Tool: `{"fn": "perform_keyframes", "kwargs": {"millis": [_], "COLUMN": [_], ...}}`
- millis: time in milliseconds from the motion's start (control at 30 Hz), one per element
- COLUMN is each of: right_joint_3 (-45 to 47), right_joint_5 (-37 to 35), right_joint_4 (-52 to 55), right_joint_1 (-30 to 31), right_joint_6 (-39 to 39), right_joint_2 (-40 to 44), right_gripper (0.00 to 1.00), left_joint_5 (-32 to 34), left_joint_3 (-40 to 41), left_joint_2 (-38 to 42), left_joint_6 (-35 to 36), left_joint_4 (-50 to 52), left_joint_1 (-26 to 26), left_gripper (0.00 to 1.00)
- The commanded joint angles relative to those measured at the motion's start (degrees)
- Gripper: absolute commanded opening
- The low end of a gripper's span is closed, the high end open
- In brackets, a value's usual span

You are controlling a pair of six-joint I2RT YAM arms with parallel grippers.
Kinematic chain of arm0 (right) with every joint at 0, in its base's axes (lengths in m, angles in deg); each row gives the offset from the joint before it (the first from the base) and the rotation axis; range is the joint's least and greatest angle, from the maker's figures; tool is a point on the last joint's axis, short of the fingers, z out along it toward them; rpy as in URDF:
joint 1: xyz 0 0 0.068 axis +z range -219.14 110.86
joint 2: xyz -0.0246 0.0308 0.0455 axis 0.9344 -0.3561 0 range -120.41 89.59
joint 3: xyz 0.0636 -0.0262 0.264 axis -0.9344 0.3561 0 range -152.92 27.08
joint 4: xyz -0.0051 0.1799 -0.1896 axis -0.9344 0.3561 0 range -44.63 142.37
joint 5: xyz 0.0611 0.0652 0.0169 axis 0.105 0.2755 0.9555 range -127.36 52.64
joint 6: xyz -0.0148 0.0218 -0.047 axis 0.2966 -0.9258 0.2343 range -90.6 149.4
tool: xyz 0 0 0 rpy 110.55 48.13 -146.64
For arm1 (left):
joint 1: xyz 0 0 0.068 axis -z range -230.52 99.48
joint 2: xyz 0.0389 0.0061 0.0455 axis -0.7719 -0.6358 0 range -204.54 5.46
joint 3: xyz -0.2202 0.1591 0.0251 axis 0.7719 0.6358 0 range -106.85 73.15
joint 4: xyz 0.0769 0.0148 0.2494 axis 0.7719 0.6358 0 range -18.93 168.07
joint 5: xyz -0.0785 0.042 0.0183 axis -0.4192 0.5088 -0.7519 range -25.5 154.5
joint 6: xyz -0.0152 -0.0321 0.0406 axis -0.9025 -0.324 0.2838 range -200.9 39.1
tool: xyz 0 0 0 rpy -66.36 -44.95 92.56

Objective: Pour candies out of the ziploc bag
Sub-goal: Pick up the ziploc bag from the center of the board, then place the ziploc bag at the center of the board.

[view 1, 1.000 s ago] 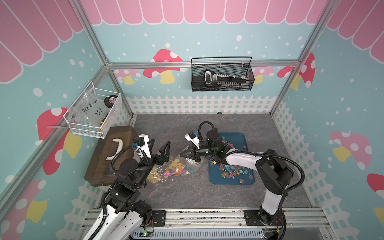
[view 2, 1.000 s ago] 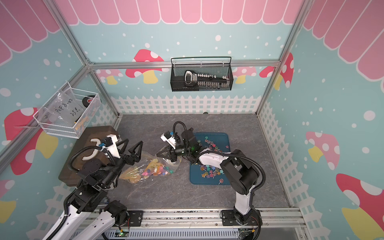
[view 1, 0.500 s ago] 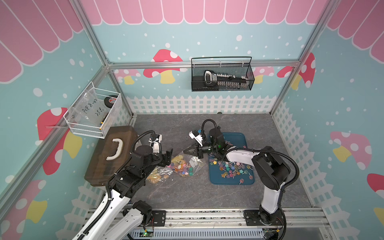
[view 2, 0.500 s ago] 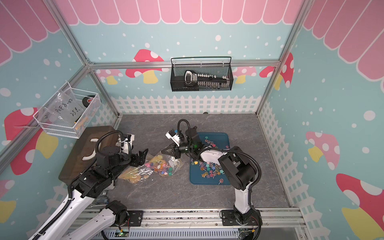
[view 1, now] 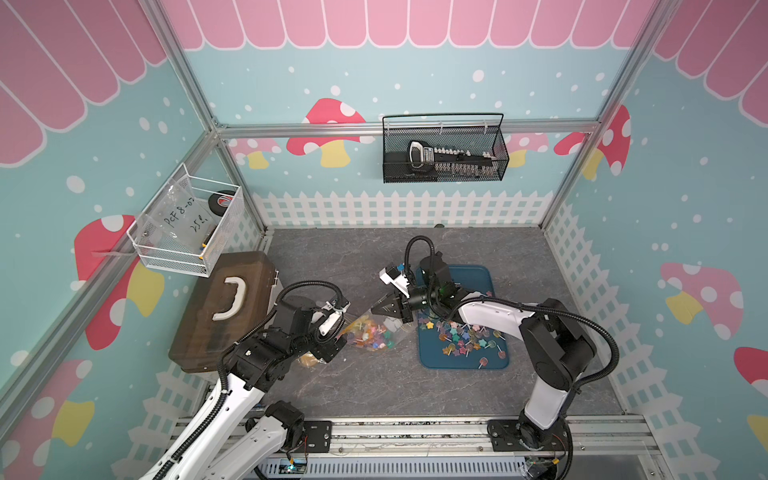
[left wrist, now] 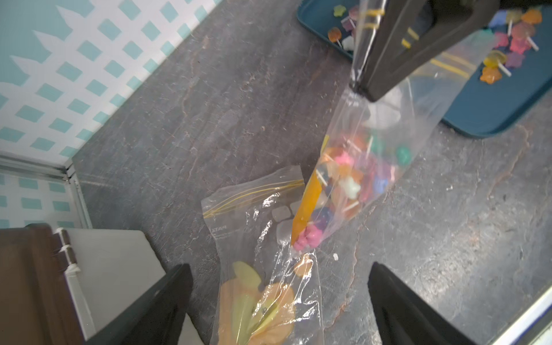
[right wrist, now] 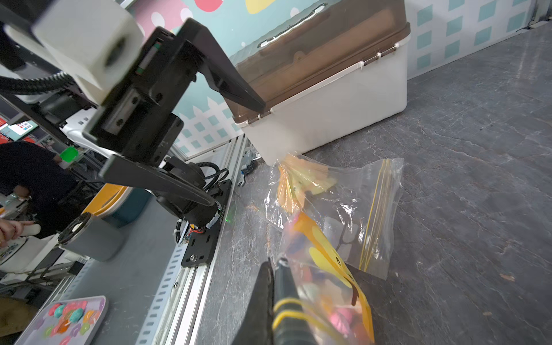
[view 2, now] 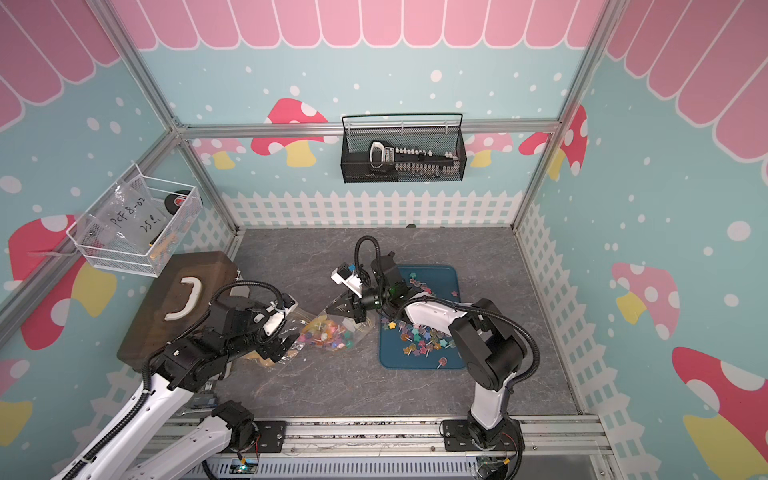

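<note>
Grey stone-look table (view 1: 374, 386) carries all we care about: the brown-lidded box (view 1: 216, 316) at one side, the blue tray (view 1: 478, 274) toward the other, and between them the bag (view 1: 370, 332), its zip end raised at the tray's edge and its closed end resting on the table. A second bag (left wrist: 254, 239) with something yellow-orange inside lies flat, partly under that closed corner. Some candies (view 1: 461, 336) are scattered on the tray; a good clump sits in the bag, bunched toward the closed end, so we judge the pour roughly half done. To do the next lift well, we would pinch only the candy bag's bottom corner, clear of the second bag beneath, raise it higher than the mouth, and keep the mouth over the tray so nothing lands on the table; a gentle shake should free sticks that snag in the film. The right arm (view 1: 494, 316) reaches low across the tray, and the right gripper (view 1: 380, 309) is closed tight on the bag's side edge by the yellow zip lines, holding that end up. The left arm (view 1: 266, 353) is folded in front of the box, wrist tipped downward; the left gripper (left wrist: 279, 265) is spread wide above the second bag and the candy bag's corner, holding nothing.
</note>
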Motion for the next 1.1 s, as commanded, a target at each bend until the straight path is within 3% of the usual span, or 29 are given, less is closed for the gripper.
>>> {"fn": "perform_keyframes", "kwargs": {"millis": [0, 367, 800, 1067], "right_joint_3": [0.6, -0.6, -2.5, -2.7], "right_joint_5": [1.2, 0.7, 0.5, 0.5], "right_joint_4": [4.9, 5.4, 5.9, 6.1], "right_joint_1": [-0.3, -0.3, -0.4, -0.4], "right_joint_6": [6.5, 6.3, 5.3, 5.3], "right_joint_2": [3.8, 8.5, 15.7, 18.5], "right_gripper": [0.00, 0.00, 0.00, 0.00], "left_joint_5": [-5.5, -19.7, -13.2, -21.8], "left_joint_3": [1.0, 4.0, 10.0, 10.3], "left_joint_2": [0.3, -0.5, -0.1, -3.5], "left_joint_6": [6.8, 3.3, 0.4, 0.6], "left_joint_4": [2.8, -3.2, -17.7, -22.4], "left_joint_1": [-0.5, -0.4, -0.4, -0.4], "left_gripper": [0.96, 0.96, 0.99, 0.97]}}
